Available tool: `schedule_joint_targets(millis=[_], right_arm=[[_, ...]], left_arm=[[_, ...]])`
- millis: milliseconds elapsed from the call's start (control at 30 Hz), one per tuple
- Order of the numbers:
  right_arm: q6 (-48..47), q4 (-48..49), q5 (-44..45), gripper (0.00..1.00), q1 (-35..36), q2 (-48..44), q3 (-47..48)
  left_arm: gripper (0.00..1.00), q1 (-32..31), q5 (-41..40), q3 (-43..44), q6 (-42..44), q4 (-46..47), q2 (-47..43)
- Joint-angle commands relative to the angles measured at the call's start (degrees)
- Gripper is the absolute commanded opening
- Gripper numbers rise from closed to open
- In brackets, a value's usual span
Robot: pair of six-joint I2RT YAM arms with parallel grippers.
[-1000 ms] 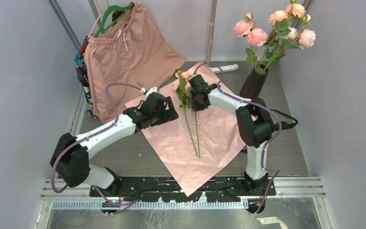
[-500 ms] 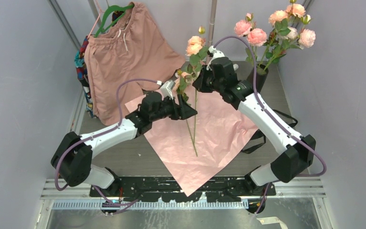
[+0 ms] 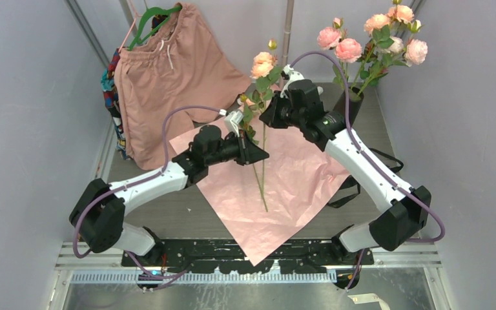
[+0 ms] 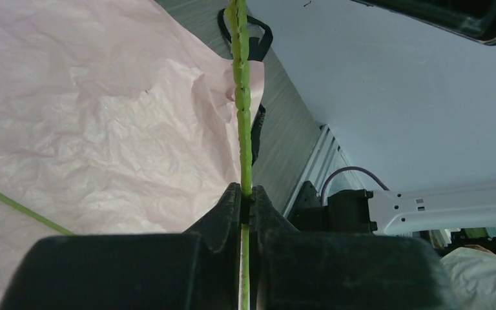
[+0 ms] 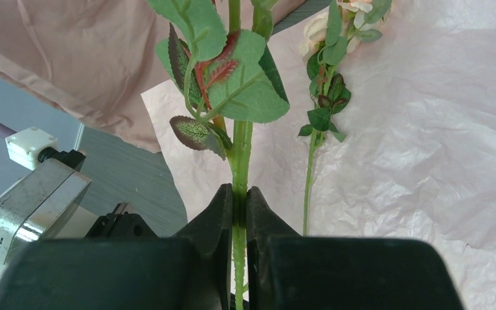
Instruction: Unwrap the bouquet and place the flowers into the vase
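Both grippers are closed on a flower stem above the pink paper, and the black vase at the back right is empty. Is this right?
Not quite. The vase is not empty: the top view shows pink blooms standing in it. The rest holds: the left gripper and the right gripper are each shut on a stem above the paper.

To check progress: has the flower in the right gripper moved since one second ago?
Yes. The flower has risen from the paper; its bloom now sits beside the pole, farther up the view.
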Motion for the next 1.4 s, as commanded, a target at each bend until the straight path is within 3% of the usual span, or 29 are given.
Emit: schedule_joint_targets(millis=[0,200,333,467,1133,1200,1367], right_arm=[[1.01,1.89,-2.86,0.01,0.50,-4.17,0.11],[0.40,0.28,-3.43,0.02,0.60,-5.32,-0.25],[-0.28,-1.64,-3.80,0.34,0.96,-5.72,0.77],[-0.42,-2.45,-3.81,0.42,1.22,-6.18,1.09],[-0.98,-1.12,-3.90,0.36,1.81,-1.63,0.40],[-1.04,-1.14,-3.94,0.32,1.83,-1.62,0.40],[-0.91,-1.08,-3.95,0.10,1.85,-2.27,0.70]], left_arm=[[0.00,0.15,-0.23,2.08,1.48,2.84,-0.98],[0.00,-0.49,-2.90,2.73,8.65,-1.93,-1.45],[0.00,-0.99,-8.19,3.23,15.06,-5.86,-2.94],[0.00,-1.16,-11.11,3.10,17.78,-6.56,-3.66],[0.00,-6.79,-19.86,5.62,24.62,-13.46,-9.30],[0.00,-6.87,-20.17,5.38,24.63,-13.64,-10.01],[0.00,-6.96,-20.64,5.34,24.97,-13.99,-10.28]])
